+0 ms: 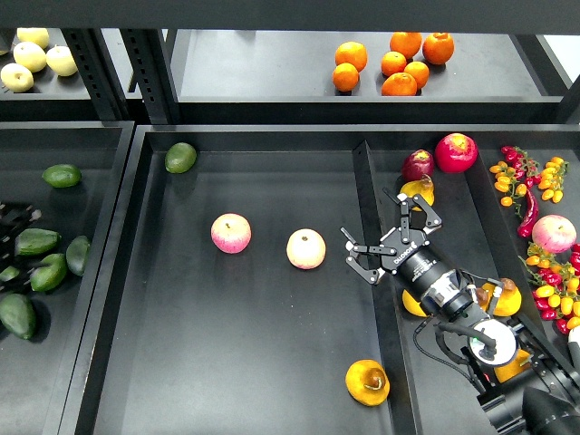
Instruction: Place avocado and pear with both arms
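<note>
The pear (367, 381), yellow-orange with a brown blotch, lies alone at the front right of the middle tray (272, 362). My right gripper (391, 236) is open and empty over the divider, well behind the pear. Several dark green elongated avocados lie in the left bin, and the nearest one (37, 241) lies just below my left gripper (13, 219). That gripper shows only as a dark shape at the left edge, so its fingers cannot be told apart. A rounder, lighter green avocado (180, 157) sits at the back left corner of the middle tray.
Two pink-and-yellow apples (231, 233) (305, 248) lie mid-tray. Oranges (390, 63) sit on the back shelf. The right bin (453, 236) holds red fruit, yellow fruit, peppers and small tomatoes. A lone avocado (61, 175) lies at the back of the left bin.
</note>
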Tool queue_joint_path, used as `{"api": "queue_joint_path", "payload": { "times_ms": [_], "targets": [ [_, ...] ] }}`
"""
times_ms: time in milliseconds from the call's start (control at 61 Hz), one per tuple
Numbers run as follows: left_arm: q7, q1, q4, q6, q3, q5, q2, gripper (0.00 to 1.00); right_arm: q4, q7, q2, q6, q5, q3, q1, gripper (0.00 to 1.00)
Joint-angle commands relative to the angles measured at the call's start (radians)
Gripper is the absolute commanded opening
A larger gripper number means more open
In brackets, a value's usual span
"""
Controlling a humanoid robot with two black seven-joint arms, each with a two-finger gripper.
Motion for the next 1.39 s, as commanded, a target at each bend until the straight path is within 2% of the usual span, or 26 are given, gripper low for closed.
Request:
{"api": "queue_joint_path", "payload": {
  "times_ms": [0,361,902,984,1083,1115,1181,1312,1378],
  "targets": [
    [0.000,0.017,-0.022,0.000,-0.003,0.000,-0.042,0.84,0.000,-0.005,0.000,0.000,0.000,0.005,0.000,0.99],
    [0.000,0.062,-0.099,0.000,-0.051,0.000,-0.227,0.86,-0.003,-0.008,0.000,0.000,-0.003,0.014,0.001,0.99],
    [0.000,0.106,-0.067,0.000,-0.031,0.009,-0.229,0.90,0.015,-0.017,0.000,0.000,-0.006,0.018,0.001,0.99],
    [0.000,0.106,-0.057,0.000,-0.028,0.011,-0.229,0.91,0.026,-0.052,0.000,0.000,-0.006,0.029,0.003,0.99],
    [0.000,0.106,-0.045,0.000,-0.022,0.012,-0.229,0.92,0.051,-0.127,0.000,0.000,-0.006,0.042,0.015,0.99],
    [0.000,0.106,-0.045,0.000,-0.017,0.014,-0.229,0.92,0.064,-0.165,0.000,0.000,-0.006,0.045,0.028,0.99],
    [0.000,0.106,-0.044,0.000,-0.010,0.014,-0.229,0.93,0.086,-0.202,0.000,0.000,-0.008,0.043,0.058,0.99],
    [0.000,0.106,-0.043,0.000,0.004,0.014,-0.229,0.94,0.110,-0.216,0.000,0.000,-0.017,0.022,0.113,0.99],
    [0.000,0.106,-0.043,0.000,0.013,0.014,-0.229,0.95,0.118,-0.230,-0.084,0.000,-0.005,-0.015,0.144,0.98]
  ]
}}
